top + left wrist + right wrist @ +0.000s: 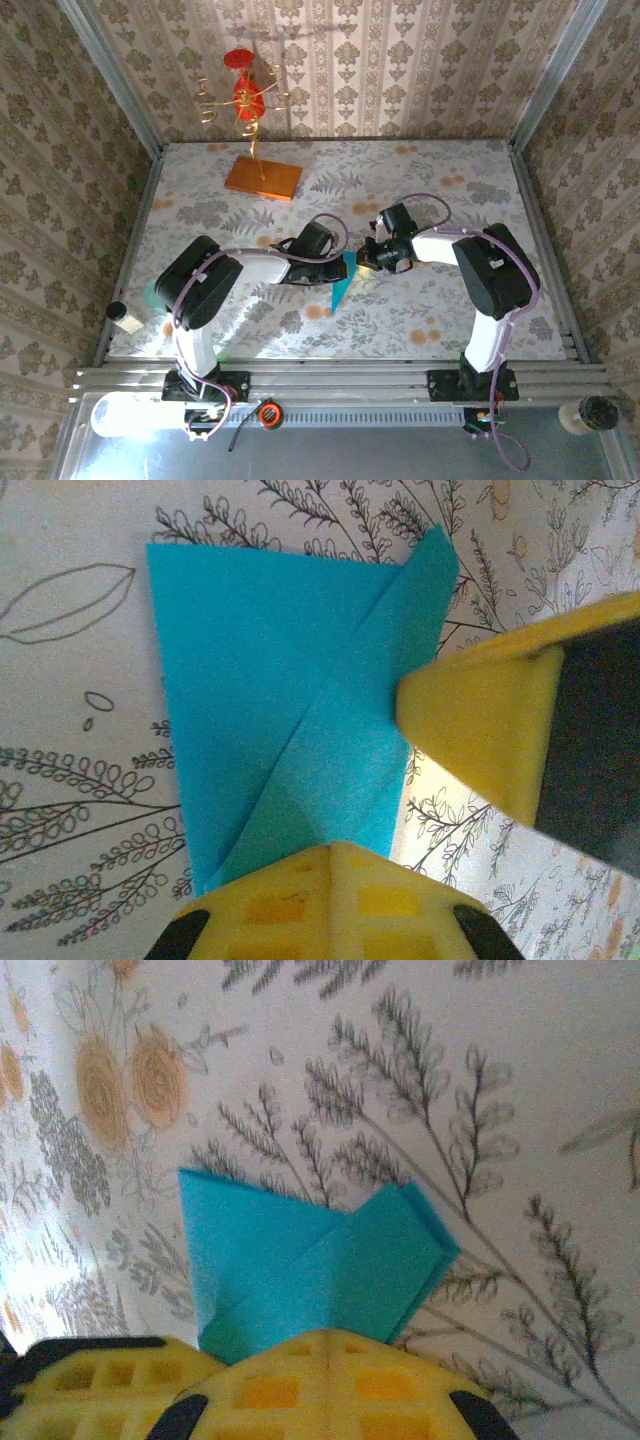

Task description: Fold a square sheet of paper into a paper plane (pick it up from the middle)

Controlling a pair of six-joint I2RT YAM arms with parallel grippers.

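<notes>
— What is going on at our side of the flower-patterned table (pixel 480 300)?

— The two arms are reaching from their bases in to the middle. The yellow-fingered left gripper (pixel 330 880) is clenched, its two tips together, and it is pressing on the near edge of the thin cyan-blue sheet of paper (pixel 260 680). The yellow-fingered right gripper (pixel 335 1360) is clenched in the same way and is touching the paper from the other side.

— Are they pinching the paper?

— I cannot tell; that edge is lying under the tips. The paper is resting flat on the table between them, folded into a pointed shape, with one flap crossing over another.

— What are you worrying about?

— I am thinking the flap can spring open if one tip is lifting while the other is sliding, because then nothing is holding the crease. Such thin paper can also wrinkle or slip if a tip is pushing sideways, and then the next fold is going crooked. And the two grippers are working very near each other, so they can bump.

— And farther away?

— The orange rectangular slab (pixel 263 178), with the red and gold wire ornament (pixel 247 95) rising from it, is standing well apart, near the back wall. I am judging it safe.
</notes>
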